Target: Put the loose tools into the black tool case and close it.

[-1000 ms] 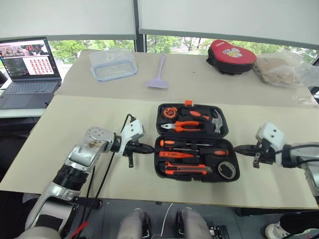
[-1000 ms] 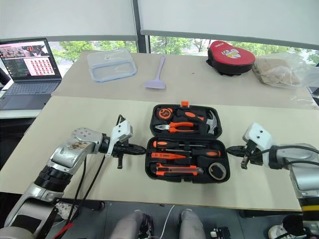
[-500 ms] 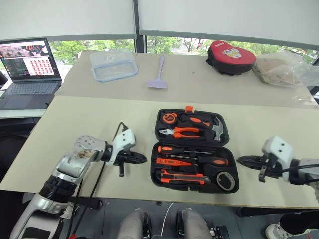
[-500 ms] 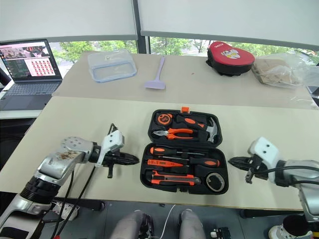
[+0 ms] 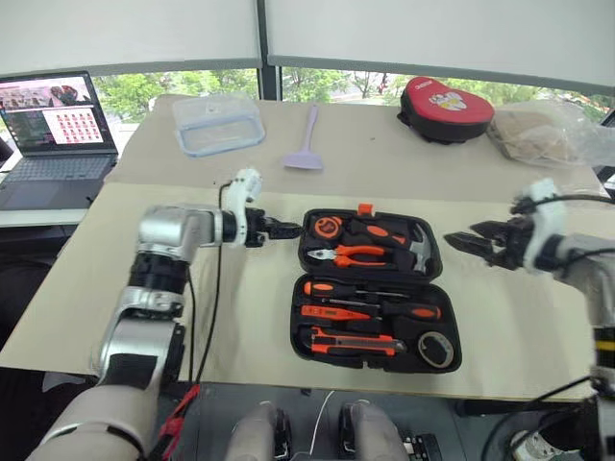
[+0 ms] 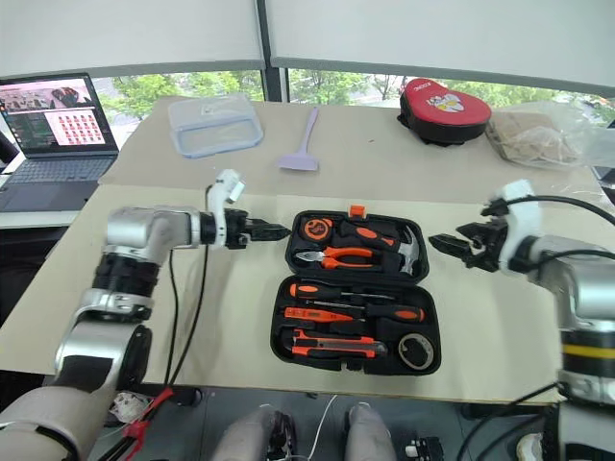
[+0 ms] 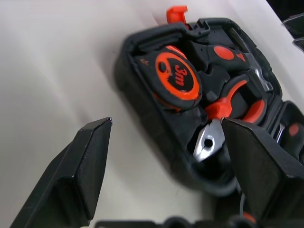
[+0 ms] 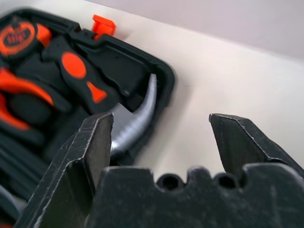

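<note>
Black tool case (image 5: 375,288) lay open at table centre, tools already seated in its slots. Left gripper (image 5: 286,229) at 9 o'clock and right gripper (image 5: 465,239) at 3 o'clock of the lid half, both spread, empty. Best grip both lid edges evenly, fold toward the near half.

Black tool case (image 5: 306,331), orange latch (image 5: 364,208); tools inside black, orange, steel. Tape measure (image 7: 176,78): orange ring on black. Scraper (image 5: 306,144): lilac. Pouch (image 5: 444,104): red and black. Desk (image 5: 144,230): beige.
</note>
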`<control>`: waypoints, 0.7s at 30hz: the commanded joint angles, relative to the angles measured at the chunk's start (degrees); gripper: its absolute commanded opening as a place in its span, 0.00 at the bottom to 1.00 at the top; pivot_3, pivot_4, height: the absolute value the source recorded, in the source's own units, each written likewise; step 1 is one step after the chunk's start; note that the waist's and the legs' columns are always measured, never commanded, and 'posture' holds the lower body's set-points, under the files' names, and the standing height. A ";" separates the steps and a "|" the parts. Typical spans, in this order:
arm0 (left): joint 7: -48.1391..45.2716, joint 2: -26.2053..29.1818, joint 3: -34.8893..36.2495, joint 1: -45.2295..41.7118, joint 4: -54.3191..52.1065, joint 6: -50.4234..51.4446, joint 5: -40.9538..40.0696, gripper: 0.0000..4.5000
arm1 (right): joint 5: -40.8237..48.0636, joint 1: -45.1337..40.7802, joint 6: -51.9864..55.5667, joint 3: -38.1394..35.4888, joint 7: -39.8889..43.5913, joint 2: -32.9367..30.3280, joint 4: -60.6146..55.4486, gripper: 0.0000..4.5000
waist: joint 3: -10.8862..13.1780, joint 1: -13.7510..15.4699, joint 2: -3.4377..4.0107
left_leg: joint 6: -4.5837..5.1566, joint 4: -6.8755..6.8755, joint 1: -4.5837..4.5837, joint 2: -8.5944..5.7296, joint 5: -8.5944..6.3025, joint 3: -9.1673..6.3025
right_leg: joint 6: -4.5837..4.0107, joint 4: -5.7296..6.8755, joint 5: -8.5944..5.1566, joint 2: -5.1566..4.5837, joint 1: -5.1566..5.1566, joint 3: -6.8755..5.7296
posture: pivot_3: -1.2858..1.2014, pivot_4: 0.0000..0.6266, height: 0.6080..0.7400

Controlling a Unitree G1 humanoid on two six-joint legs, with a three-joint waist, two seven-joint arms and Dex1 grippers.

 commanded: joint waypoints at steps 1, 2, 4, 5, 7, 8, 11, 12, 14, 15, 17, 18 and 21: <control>2.81 -2.63 0.53 -3.86 4.80 -3.94 1.35 0.88 | -2.33 -4.50 1.18 1.45 -4.72 1.65 3.59 0.84 | 0.00 -0.22 0.00 | -0.01 -0.01 0.00 0.00 0.01 0.00 | 0.00 0.00 0.00 0.00 0.00 0.00 | 0.52 0.24 0.93; 3.67 -3.64 1.37 -4.66 6.45 -4.38 1.19 0.88 | -3.12 -5.05 0.57 2.29 -5.42 2.19 4.62 0.84 | 0.00 -0.19 0.00 | -0.01 -0.01 0.01 -0.01 0.01 0.02 | 0.00 -0.02 0.00 -0.01 0.01 0.00 | 0.52 0.24 0.93; 4.59 -4.86 2.19 -5.69 8.73 -4.76 1.04 0.88 | -4.37 -5.51 -0.25 3.64 -6.04 2.55 6.24 0.84 | 0.00 -0.08 0.00 | -0.01 0.01 0.01 -0.02 0.01 0.01 | 0.00 -0.03 0.00 -0.04 0.04 -0.01 | 0.52 0.24 0.93; 4.71 -5.15 1.98 -5.80 9.28 -5.15 1.36 0.88 | -4.73 -5.74 -0.37 3.77 -6.48 2.75 6.98 0.84 | 0.00 -0.07 0.00 | -0.01 0.01 0.01 -0.02 0.01 0.01 | 0.01 -0.03 0.00 -0.06 0.04 -0.01 | 0.52 0.24 0.93; 4.24 -5.15 0.76 -5.21 9.38 -6.01 2.30 0.76 | -5.15 -6.23 -0.72 3.83 -7.01 3.11 8.24 0.85 | 0.00 -0.23 0.01 | -0.01 -0.01 0.00 -0.03 0.01 0.02 | 0.01 -0.03 0.00 -0.05 0.02 0.00 | 0.52 0.24 0.93; 3.94 -5.06 0.38 -4.88 9.14 -5.94 2.48 0.70 | -5.09 -6.32 -0.79 3.87 -7.05 3.20 8.37 0.85 | 0.00 -0.32 0.01 | -0.01 -0.04 0.01 -0.03 0.01 0.03 | 0.01 -0.01 0.00 -0.05 0.01 0.00 | 0.52 0.24 0.93; 3.71 -4.78 0.50 -4.20 8.94 -5.60 2.76 0.48 | -4.76 -6.34 -0.38 4.46 -6.70 3.50 7.95 0.73 | 0.00 -0.44 0.01 | -0.04 -0.05 0.02 -0.02 0.02 0.03 | 0.00 -0.01 0.00 -0.03 0.01 -0.01 | 0.52 0.24 0.93; 3.75 -4.70 0.62 -4.02 8.86 -5.45 2.79 0.39 | -4.74 -6.19 -0.25 4.67 -6.62 3.55 7.66 0.68 | 0.00 -0.43 0.01 | -0.04 -0.05 0.05 -0.02 0.02 0.03 | 0.00 -0.02 0.00 -0.04 0.03 -0.01 | 0.52 0.24 0.93; 3.64 -4.58 0.68 -3.70 8.58 -5.22 2.82 0.26 | -4.74 -5.99 -0.24 4.87 -6.64 3.61 7.39 0.53 | 0.00 -0.33 0.01 | -0.04 -0.04 0.06 -0.03 0.02 0.02 | 0.01 -0.02 0.00 -0.05 0.05 -0.01 | 0.52 0.24 0.93; 3.40 -4.52 0.55 -3.43 8.23 -5.12 2.84 0.19 | -4.75 -6.15 -0.26 4.96 -6.79 3.80 7.50 0.46 | 0.00 -0.24 0.02 | -0.04 -0.04 0.10 -0.03 0.02 0.03 | 0.01 -0.02 0.00 -0.06 0.09 0.00 | 0.52 0.24 0.93; 3.09 -4.48 0.36 -3.08 7.73 -5.02 2.90 0.04 | -4.79 -6.49 -0.26 5.08 -7.02 4.11 7.71 0.30 | -0.01 -0.18 0.02 | -0.04 -0.03 0.20 -0.03 0.02 0.02 | 0.01 -0.02 0.00 -0.07 0.18 0.00 | 0.52 0.24 0.93; 3.07 -4.51 0.34 -2.95 7.54 -4.90 2.88 0.00 | -4.82 -6.73 -0.19 5.10 -7.18 4.37 7.74 0.22 | -0.01 -0.18 0.02 | -0.05 -0.03 0.23 -0.03 0.02 0.03 | 0.01 -0.02 0.01 -0.07 0.20 0.02 | 0.52 0.24 0.93; 3.20 -4.57 0.47 -2.53 6.49 -4.11 2.57 0.00 | -4.49 -7.28 0.57 5.22 -7.35 5.21 6.89 0.00 | -0.01 -0.25 0.02 | -0.05 -0.03 0.25 -0.02 0.02 0.02 | 0.00 0.01 0.01 -0.07 0.20 0.02 | 0.52 0.24 0.93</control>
